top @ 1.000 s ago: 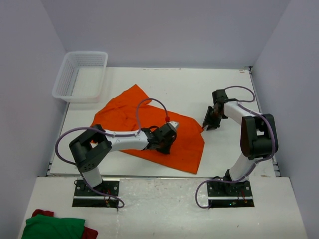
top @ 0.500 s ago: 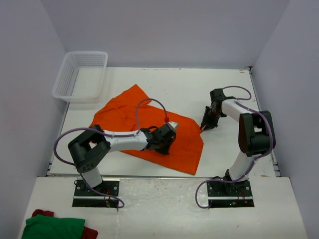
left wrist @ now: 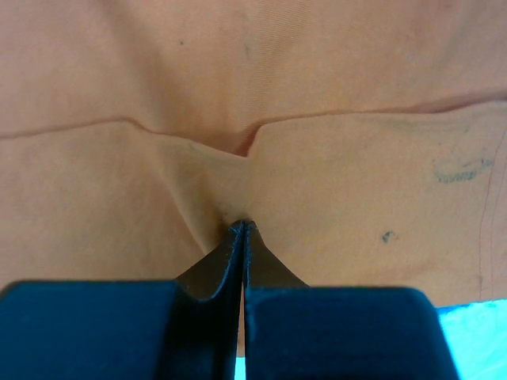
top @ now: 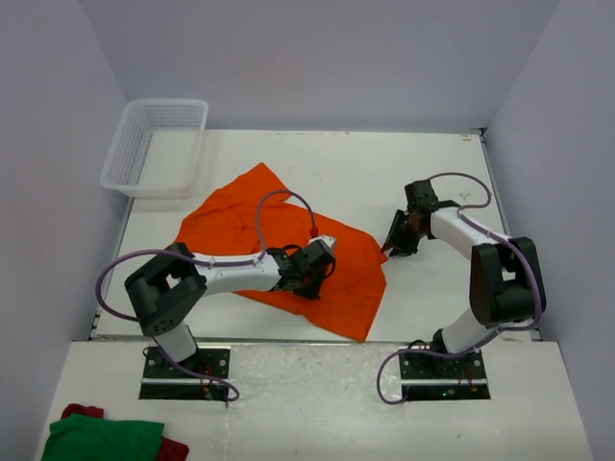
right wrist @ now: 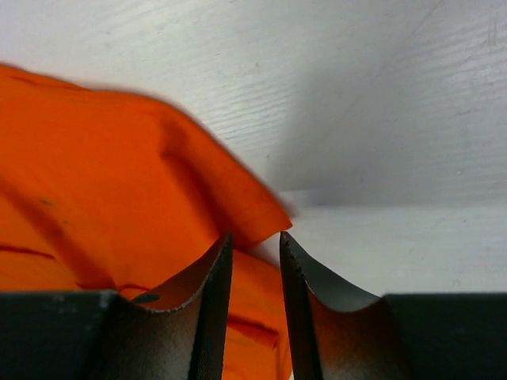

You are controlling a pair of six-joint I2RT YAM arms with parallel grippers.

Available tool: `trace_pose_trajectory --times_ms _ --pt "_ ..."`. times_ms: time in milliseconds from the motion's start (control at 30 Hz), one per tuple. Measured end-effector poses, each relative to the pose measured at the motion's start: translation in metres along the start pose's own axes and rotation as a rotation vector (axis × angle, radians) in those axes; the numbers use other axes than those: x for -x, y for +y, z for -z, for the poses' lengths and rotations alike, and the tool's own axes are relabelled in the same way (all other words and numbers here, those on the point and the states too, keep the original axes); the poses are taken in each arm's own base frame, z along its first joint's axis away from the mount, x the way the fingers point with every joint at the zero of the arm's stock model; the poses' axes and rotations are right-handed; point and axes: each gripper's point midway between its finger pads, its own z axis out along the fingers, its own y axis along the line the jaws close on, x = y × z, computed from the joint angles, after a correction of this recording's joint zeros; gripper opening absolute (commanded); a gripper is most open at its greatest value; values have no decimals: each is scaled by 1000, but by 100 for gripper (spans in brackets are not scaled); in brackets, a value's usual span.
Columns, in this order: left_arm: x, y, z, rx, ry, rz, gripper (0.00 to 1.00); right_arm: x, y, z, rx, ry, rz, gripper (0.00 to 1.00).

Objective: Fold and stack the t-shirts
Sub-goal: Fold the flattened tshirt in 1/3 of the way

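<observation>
A bright orange t-shirt (top: 240, 226) lies spread and rumpled on the white table. My left gripper (top: 309, 277) rests on its near right part. In the left wrist view the jaws (left wrist: 242, 227) are closed together on a pinched fold of the t-shirt (left wrist: 238, 103). My right gripper (top: 392, 246) is at the shirt's right corner. In the right wrist view its jaws (right wrist: 253, 237) stand a narrow gap apart, with the corner of the t-shirt (right wrist: 119, 174) at the tips and orange fabric showing in the gap.
A white mesh basket (top: 130, 168) stands at the back left of the table. Green and red cloths (top: 101, 437) lie on the near platform at the bottom left. Grey walls enclose the table on three sides.
My left gripper has drawn back slightly to the left with the fabric, and the shirt's right edge has shifted left. My right gripper has stayed at the shirt's corner.
</observation>
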Motion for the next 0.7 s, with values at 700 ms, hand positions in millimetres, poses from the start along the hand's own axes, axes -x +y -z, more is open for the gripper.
trace_pose_trajectory --times_ms 700 --pt "-17 30 13 81 3 69 0 -45 5 -5 22 -21 -105 33"
